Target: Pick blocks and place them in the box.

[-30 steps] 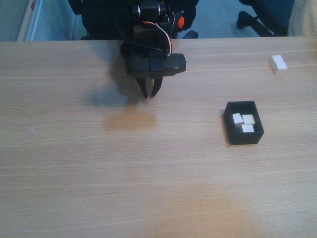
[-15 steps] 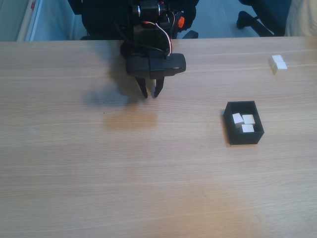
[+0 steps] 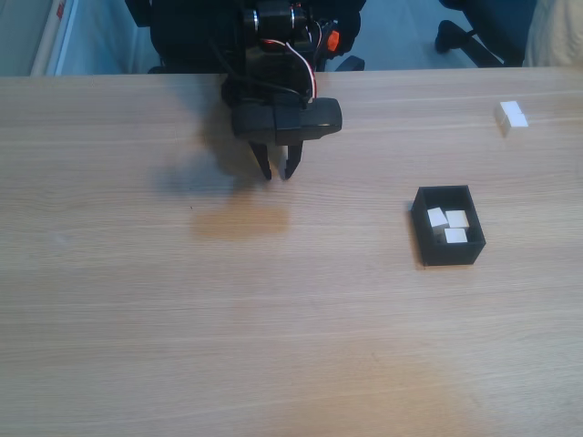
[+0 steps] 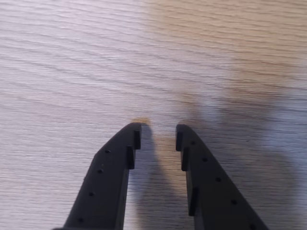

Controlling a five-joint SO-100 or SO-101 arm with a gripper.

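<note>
With three blocks (image 3: 450,225) in the box (image 3: 447,252), you've one block (image 3: 512,116) left; gripper (image 3: 277,171) parted, empty.

The table (image 3: 137,300) is light wood-grain laminate, smooth with a faint sheen. The hand (image 4: 158,132) looks like matt black plastic, its fingers (image 4: 108,177) dotted with small holes. The box (image 3: 451,252) is matt black; the blocks (image 3: 512,115) are plain matt white.

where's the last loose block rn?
In the fixed view, the loose block sits on the table's far right, beyond the box, far from the gripper.
</note>
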